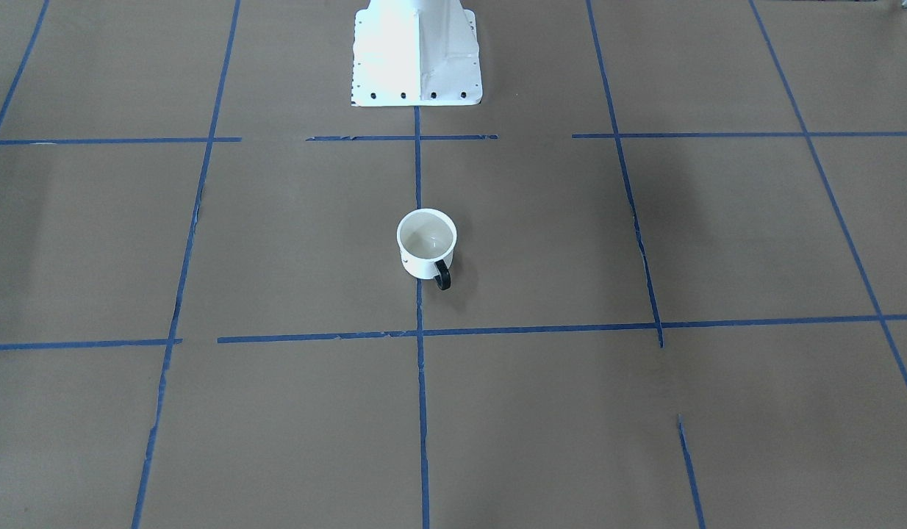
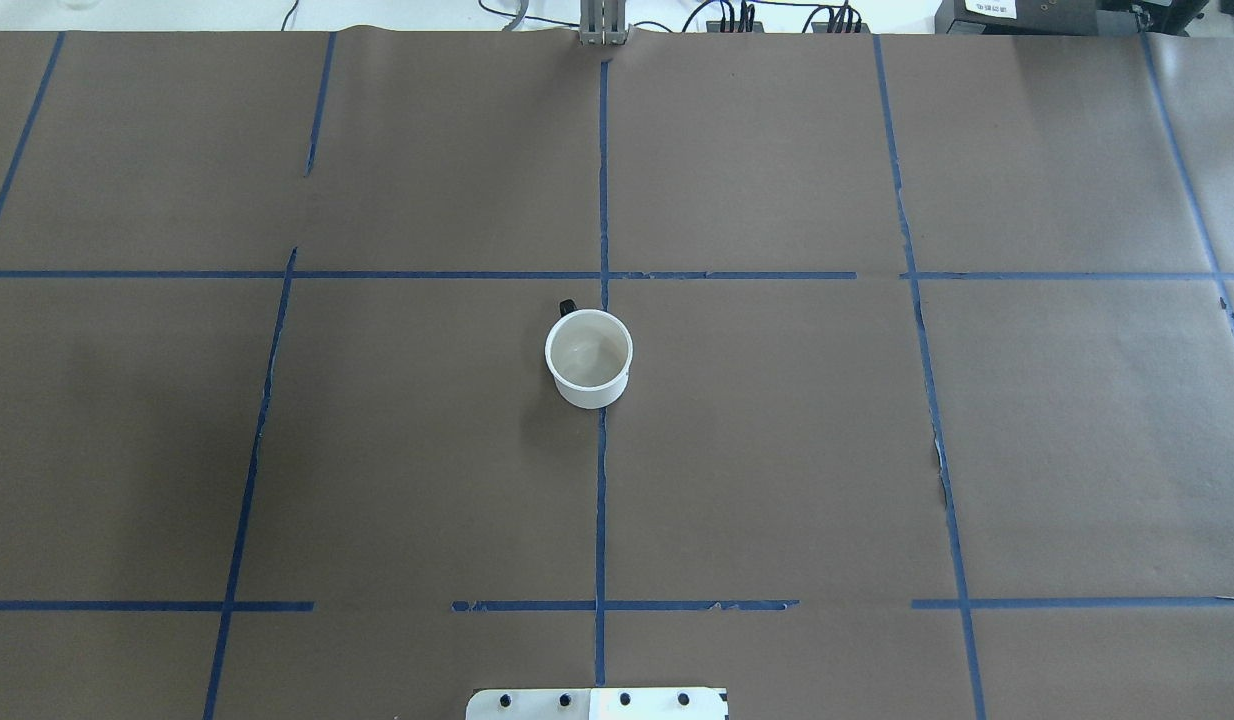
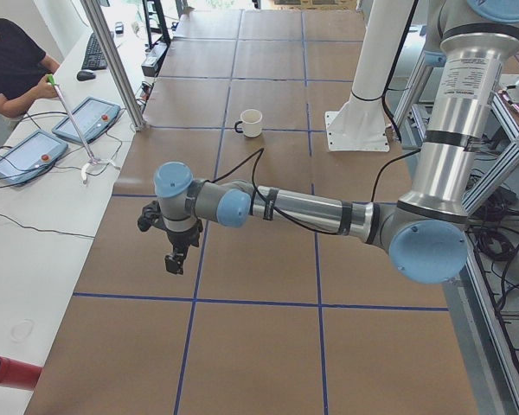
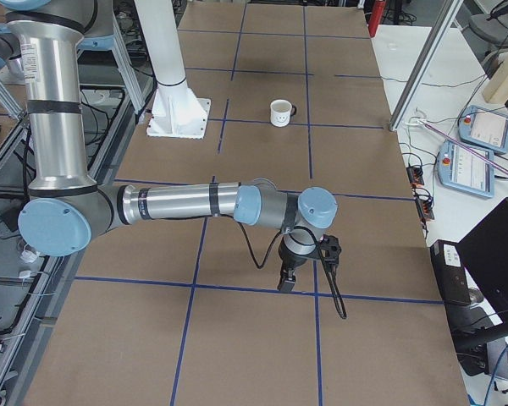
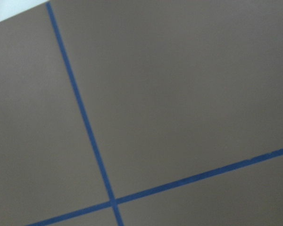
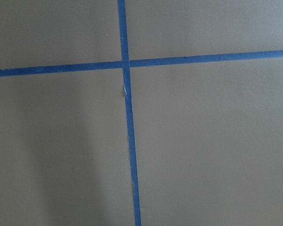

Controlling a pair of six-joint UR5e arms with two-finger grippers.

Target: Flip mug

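Left gripper (image 3: 174, 262) and right gripper (image 4: 286, 282) hover, opening impossible to tell; smiley-faced mug (image 4: 280, 112) stands upright.

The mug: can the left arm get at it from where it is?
Probably yes. The mug stands upright and alone, and nothing lies between it and the left gripper, which hangs over the table toward its own end.
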